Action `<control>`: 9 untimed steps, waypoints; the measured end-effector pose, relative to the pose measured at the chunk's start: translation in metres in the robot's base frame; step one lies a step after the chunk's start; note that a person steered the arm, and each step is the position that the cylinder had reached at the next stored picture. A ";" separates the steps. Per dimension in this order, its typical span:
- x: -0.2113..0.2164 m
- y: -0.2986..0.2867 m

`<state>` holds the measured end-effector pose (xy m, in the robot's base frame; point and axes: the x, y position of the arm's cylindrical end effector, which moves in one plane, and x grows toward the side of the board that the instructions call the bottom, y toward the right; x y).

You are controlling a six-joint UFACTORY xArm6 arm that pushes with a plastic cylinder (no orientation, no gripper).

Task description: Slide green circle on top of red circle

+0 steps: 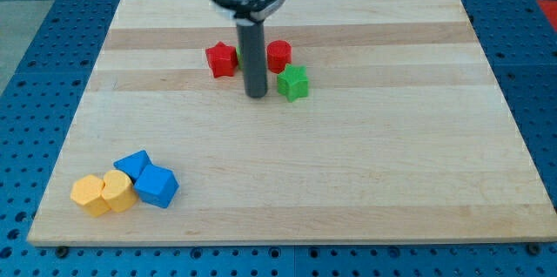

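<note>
A red circle block (279,54) sits near the view's top centre, just to the right of my dark rod. A green block (293,83), star-like in shape, lies just below and to the right of it, nearly touching. The green circle shows partly, behind the rod. A red star block (222,59) lies to the left of the rod. My tip (256,95) rests on the board between the red star and the green block, just left of the green block and a small gap away from it.
The wooden board (348,181) lies on a blue perforated table. At the view's bottom left sit a blue triangular block (132,165), a blue cube-like block (157,186) and two yellow blocks (90,195) (118,190), clustered together.
</note>
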<state>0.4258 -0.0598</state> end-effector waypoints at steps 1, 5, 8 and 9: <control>0.011 -0.015; -0.075 -0.024; -0.112 -0.003; -0.120 -0.002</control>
<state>0.3059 -0.0623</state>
